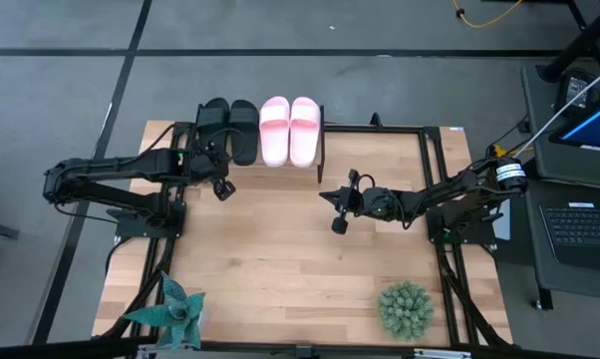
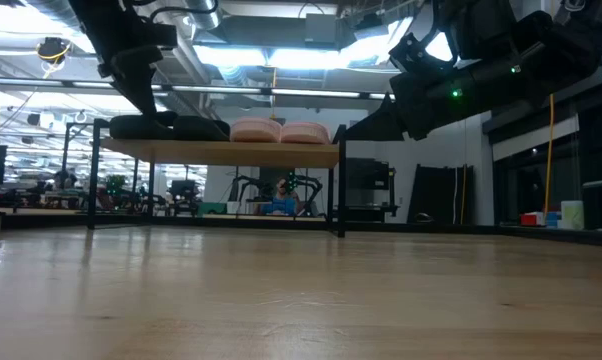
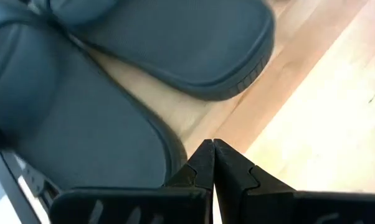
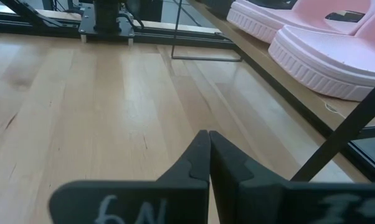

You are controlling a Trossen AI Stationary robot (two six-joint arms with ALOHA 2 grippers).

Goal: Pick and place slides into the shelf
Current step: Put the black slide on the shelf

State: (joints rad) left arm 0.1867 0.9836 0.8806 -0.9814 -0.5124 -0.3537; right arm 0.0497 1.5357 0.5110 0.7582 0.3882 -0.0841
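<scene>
Two black slides (image 1: 230, 130) and two pale pink slides (image 1: 290, 130) lie side by side, soles down, on the shelf (image 2: 221, 152) at the table's far edge. My left gripper (image 3: 211, 149) is shut and slants down just off the near end of the black slides (image 3: 81, 149), over the shelf's near edge. I see no touch between them. My right gripper (image 4: 208, 140) is shut and hangs nearly level over the middle of the table (image 1: 325, 196), to the near right of the pink slides (image 4: 337, 56).
Two potted plants stand at the table's near edge, a spiky one (image 1: 170, 311) on the left and a round one (image 1: 407, 309) on the right. Bare wooden tabletop (image 1: 280, 259) lies between the shelf and the plants. A laptop (image 1: 584, 224) sits off the table's right side.
</scene>
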